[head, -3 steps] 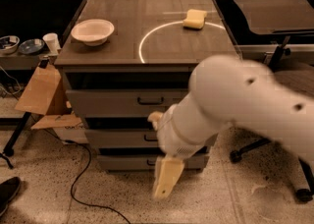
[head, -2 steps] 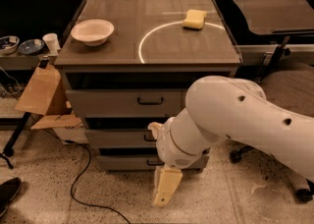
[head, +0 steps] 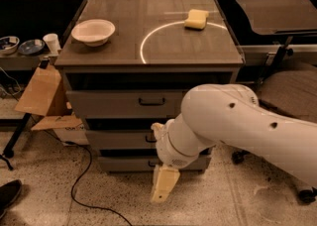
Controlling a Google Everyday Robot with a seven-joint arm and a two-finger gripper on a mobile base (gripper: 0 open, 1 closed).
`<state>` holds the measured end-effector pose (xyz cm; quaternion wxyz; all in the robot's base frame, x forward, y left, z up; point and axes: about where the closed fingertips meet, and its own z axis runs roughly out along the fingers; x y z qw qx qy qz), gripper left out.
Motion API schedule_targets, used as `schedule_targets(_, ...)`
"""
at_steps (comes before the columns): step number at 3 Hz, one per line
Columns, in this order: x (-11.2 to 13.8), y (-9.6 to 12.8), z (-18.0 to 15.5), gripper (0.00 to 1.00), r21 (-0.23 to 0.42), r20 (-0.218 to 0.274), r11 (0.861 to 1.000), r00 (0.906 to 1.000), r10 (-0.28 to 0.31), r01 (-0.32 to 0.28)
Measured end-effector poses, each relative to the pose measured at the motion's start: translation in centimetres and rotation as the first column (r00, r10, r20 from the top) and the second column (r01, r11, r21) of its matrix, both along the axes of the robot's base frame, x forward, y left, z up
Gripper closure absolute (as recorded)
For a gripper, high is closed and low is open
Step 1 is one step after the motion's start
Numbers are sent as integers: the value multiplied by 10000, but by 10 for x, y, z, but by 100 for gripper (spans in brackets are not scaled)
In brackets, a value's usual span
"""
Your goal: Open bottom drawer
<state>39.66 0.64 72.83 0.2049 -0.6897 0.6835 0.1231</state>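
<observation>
Showed the gripper (head: 159,161) low against the front of the desk (head: 148,56), level with the lowest front, jaws spread and pinching nothing: one cream finger (head: 157,131) above the white wrist, the other (head: 164,186) below it. Could not tell whether either touched a handle. Placed the bottom drawer (head: 124,163) directly behind the gripper, lowest in the stack, shut flush, its right part hidden by the arm (head: 237,126). Judged it stiff, not fragile, modest in weight, likely to run straight out on slides after some starting resistance. Judged the smooth grey front too slick for purchase; marked the small black bar handle (head: 150,163), just showing at the wrist's edge, as the place to take hold, one jaw over and one under, pull square to the front. Counted three drawers: bottom, middle drawer (head: 119,140), top drawer (head: 114,104). Counted on top one white bowl (head: 93,31), one yellow sponge (head: 196,19), one curved white reflection (head: 148,41). Counted around the desk one cardboard box (head: 42,91), one black cable (head: 81,180), one paper cup (head: 51,43), two small dishes (head: 30,46), one chair (head: 292,91).
</observation>
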Motion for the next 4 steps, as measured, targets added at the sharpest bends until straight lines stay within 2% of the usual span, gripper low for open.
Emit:
schedule_targets(1, 32, -10, -87, 0, -257, -146, 9961, 9963, -843, 839)
schedule_targets(2, 51, -19, -163, 0, -295, -462, 9921, 9913, -1233, 1220)
schedule_targets(3, 67, -21, -242, 0, -312, -1020, 9785, 9732, -2060, 2038)
schedule_targets(4, 67, -21, -242, 0, -312, -1020, 9784, 9731, -2064, 2043)
